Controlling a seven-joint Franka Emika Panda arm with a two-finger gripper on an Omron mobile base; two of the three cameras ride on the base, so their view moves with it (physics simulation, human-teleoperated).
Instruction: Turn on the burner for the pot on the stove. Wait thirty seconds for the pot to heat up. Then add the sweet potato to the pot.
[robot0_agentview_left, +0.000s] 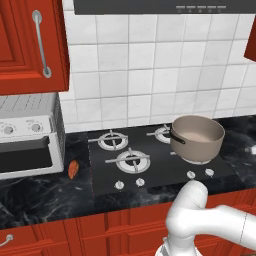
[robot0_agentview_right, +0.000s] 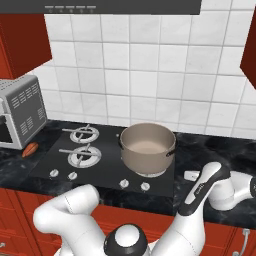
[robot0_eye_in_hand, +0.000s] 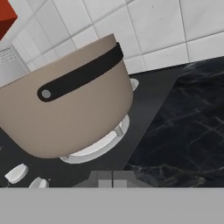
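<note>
1. The pot (robot0_agentview_left: 197, 138) sits on the front right burner of the stove (robot0_agentview_left: 155, 172), wider than the ring under it, its pale inside showing nothing in it.
2. From the right base view the pot (robot0_agentview_right: 147, 148) has a dark handle on each side and stands just behind two of the knobs (robot0_agentview_right: 134, 185) along the stove's (robot0_agentview_right: 102, 170) front edge.
3. The sweet potato (robot0_agentview_left: 73, 169) lies on the black marble worktop (robot0_agentview_left: 40, 197), between the stove's left edge and the white toaster oven (robot0_agentview_left: 30, 135), well apart from the pot.
4. In the right base view the sweet potato (robot0_agentview_right: 30, 149) lies just in front of the toaster oven's (robot0_agentview_right: 22, 112) lower corner.
5. The hand view looks close and tilted at the pot's (robot0_eye_in_hand: 70, 113) side, its dark handle (robot0_eye_in_hand: 81, 72) running across it, the burner ring (robot0_eye_in_hand: 98, 146) under it, and two knobs (robot0_eye_in_hand: 17, 173) at the lower left.
6. The fingers (robot0_eye_in_hand: 112, 178) show as little dark tips at the bottom of the hand view, close together with only a thin seam between them, clenched on nothing and short of the pot.
7. The arm (robot0_agentview_right: 205, 192) reaches low over the worktop (robot0_agentview_right: 220, 150) to the right of the stove.
</note>
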